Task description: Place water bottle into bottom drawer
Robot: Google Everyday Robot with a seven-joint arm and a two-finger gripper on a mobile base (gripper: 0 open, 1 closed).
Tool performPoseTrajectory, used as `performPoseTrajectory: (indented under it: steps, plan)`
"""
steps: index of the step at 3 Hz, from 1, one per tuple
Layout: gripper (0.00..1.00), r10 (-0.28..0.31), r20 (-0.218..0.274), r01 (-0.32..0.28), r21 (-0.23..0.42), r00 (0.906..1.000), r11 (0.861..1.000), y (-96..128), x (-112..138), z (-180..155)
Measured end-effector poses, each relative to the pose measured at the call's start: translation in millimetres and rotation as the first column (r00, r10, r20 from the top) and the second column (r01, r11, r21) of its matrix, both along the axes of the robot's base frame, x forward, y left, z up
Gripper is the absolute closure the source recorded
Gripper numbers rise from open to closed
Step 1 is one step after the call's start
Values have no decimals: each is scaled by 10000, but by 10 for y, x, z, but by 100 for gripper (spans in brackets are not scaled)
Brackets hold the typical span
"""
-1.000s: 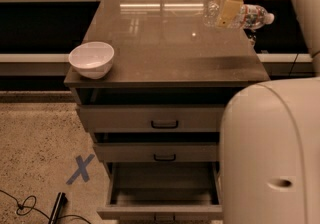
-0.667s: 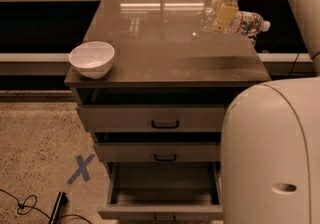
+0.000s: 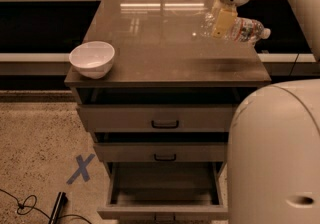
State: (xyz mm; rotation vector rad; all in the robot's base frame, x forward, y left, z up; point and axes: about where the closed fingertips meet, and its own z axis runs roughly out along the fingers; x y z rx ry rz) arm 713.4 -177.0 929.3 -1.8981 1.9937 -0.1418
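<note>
Floor, far left: black cable (image 3: 24,204) looped on the speckled floor, with a dark, stick-like object (image 3: 58,202) just beside it. A blue tape X (image 3: 81,169) sits near the cabinet's left side.

Counter (image 3: 170,63): brown, glossy top. A white bowl (image 3: 92,59) stands upright at the front left corner.

Below the counter, three drawers are stepped outward. The top drawer (image 3: 125,118) is out a little and the middle drawer (image 3: 125,152) slightly more. The bottom drawer (image 3: 162,211) is pulled well out, so its inside is open to view from above.

Upper right: the arm comes down from the top edge. The gripper (image 3: 220,25) is over the counter's back right part, its yellowish fingers closed around the water bottle (image 3: 246,29). The bottle is held on its side, with the white cap pointing right and the label band showing. The cap end reaches past the counter's right edge. The bottle appears lifted off the surface, though I cannot tell for certain. It is well apart from the bottom drawer, high above and to the right of it.

Lower right: the robot's pale rounded body (image 3: 275,153) covers the right ends of all three drawers.
</note>
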Motion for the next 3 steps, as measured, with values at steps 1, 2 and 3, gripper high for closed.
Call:
performPoseTrajectory:
  steps: [1, 2, 3]
  plan:
    - [100, -443, 91, 436, 681, 9990, 9967, 245, -279, 127]
    - [100, -738, 641, 674, 964, 9952, 9931, 579, -664, 414]
    - [100, -773, -81, 777, 1091, 9970, 9910, 752, -1103, 99]
